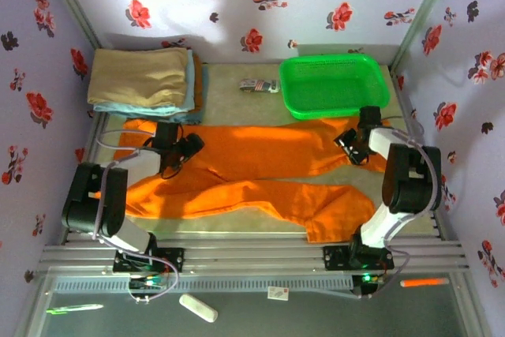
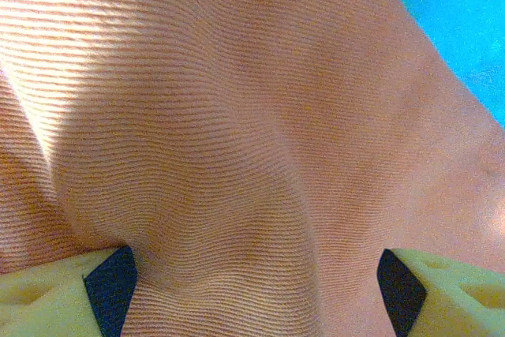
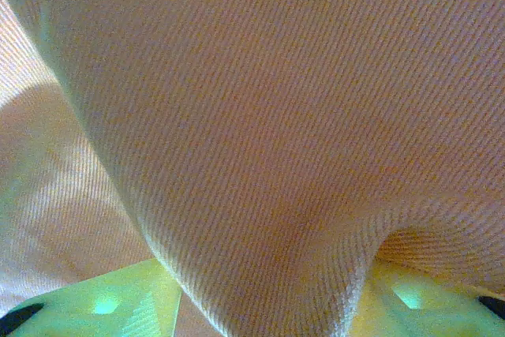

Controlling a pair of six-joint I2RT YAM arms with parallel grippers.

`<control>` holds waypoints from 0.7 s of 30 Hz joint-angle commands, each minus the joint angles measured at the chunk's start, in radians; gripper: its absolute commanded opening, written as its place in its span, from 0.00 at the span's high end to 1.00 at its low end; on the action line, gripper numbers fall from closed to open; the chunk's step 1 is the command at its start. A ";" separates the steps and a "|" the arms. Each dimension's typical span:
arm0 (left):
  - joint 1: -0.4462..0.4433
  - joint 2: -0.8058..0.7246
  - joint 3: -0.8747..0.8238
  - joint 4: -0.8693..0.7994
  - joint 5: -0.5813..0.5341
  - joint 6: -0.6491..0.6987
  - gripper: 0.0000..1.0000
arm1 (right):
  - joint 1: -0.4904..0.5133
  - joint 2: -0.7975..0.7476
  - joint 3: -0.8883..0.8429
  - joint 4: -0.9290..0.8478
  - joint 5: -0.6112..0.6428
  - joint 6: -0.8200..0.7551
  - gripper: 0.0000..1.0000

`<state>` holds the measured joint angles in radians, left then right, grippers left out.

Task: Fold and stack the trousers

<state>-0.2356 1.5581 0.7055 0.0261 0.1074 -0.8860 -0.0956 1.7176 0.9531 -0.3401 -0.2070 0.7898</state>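
The bright orange trousers (image 1: 260,151) lie spread across the table, both long legs running left to right. My left gripper (image 1: 188,147) hovers over their left part. In the left wrist view its fingers (image 2: 47,297) stand wide apart, open, with rumpled orange cloth (image 2: 237,116) bulging up between them. My right gripper (image 1: 347,145) sits at the right end of the far leg. In the right wrist view a raised fold of the cloth (image 3: 276,100) fills the gap between its yellow-green fingers (image 3: 118,297), which stand well apart, open.
A green plastic basket (image 1: 335,84) stands at the back right. A stack of folded tan and light blue cloth (image 1: 142,76) lies at the back left. A small packet (image 1: 259,85) rests between them. Flowered walls close in the sides and back.
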 commanded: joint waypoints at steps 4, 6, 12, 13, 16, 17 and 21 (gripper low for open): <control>0.083 0.095 0.005 0.028 0.047 -0.020 0.18 | -0.021 0.127 0.119 -0.027 -0.011 0.009 0.44; 0.085 0.066 0.000 0.022 0.070 -0.017 0.18 | -0.017 0.089 0.124 -0.054 -0.031 -0.004 0.43; 0.070 -0.174 -0.080 -0.056 0.131 0.013 0.10 | 0.051 -0.235 0.029 -0.251 0.080 -0.099 0.37; 0.061 -0.219 -0.087 -0.084 0.130 0.025 0.09 | 0.082 -0.290 0.009 -0.292 0.108 -0.113 0.36; 0.017 -0.354 -0.108 -0.186 0.099 0.059 0.08 | 0.181 -0.453 -0.071 -0.397 0.201 -0.121 0.35; -0.004 -0.393 -0.118 -0.214 0.084 0.066 0.08 | 0.206 -0.508 -0.105 -0.425 0.212 -0.113 0.35; -0.078 -0.497 -0.161 -0.262 0.037 0.055 0.08 | 0.256 -0.665 -0.225 -0.523 0.241 -0.066 0.35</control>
<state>-0.2775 1.1015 0.5854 -0.1280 0.1894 -0.8566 0.1425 1.1011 0.8120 -0.6914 -0.0467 0.7078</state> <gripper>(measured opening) 0.918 0.649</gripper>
